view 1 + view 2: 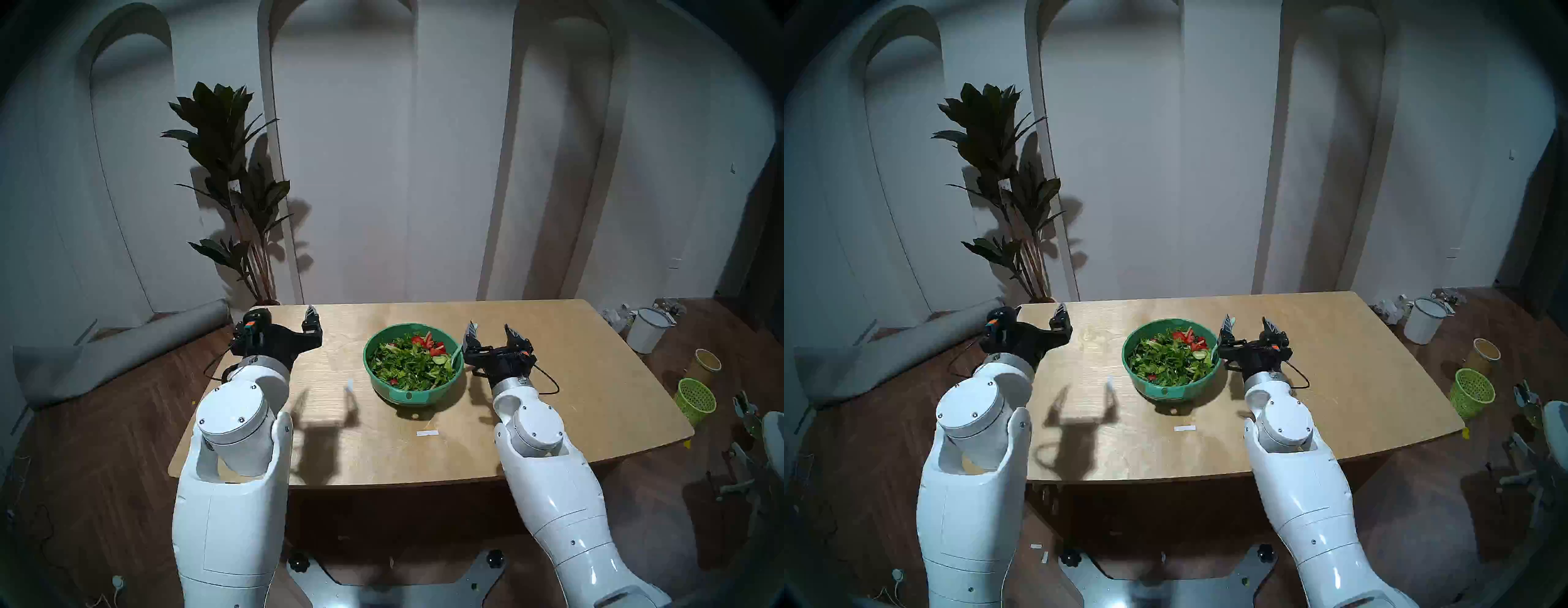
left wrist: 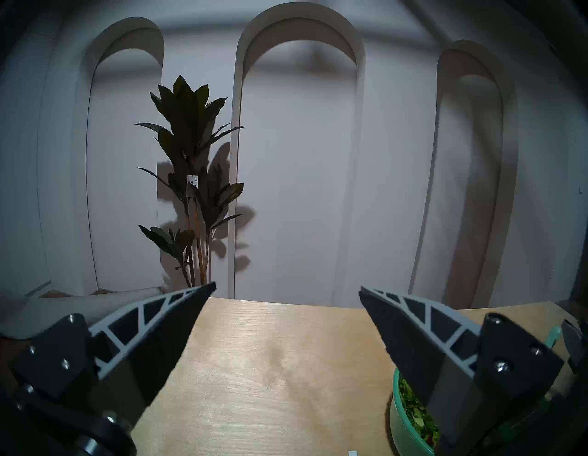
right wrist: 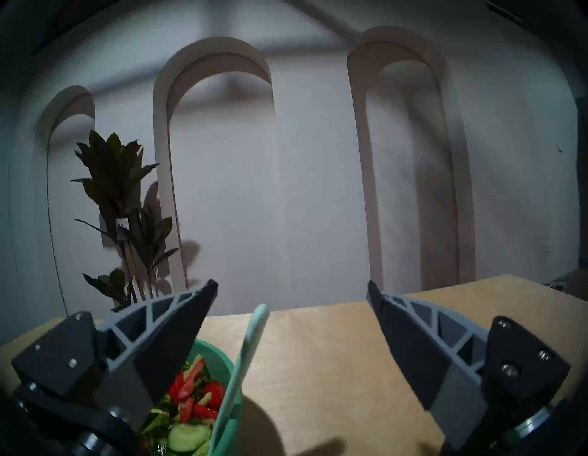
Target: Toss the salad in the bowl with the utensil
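Spoon (image 3: 245,359) leans loose in the bowl (image 1: 384,384); both arms reach level, left gripper (image 2: 288,291) and right gripper (image 3: 291,288) wide apart, empty.

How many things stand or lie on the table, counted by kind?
Bowl of salad: 1
Spoon leaning in the bowl: 1
White paper scraps: 2
Total: 4

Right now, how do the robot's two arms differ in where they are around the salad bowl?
The right gripper sits close beside the bowl, with the spoon handle rising just in front of its jaws. The left gripper hangs farther from the bowl, over bare table. Both have open, empty jaws pointing toward the wall.
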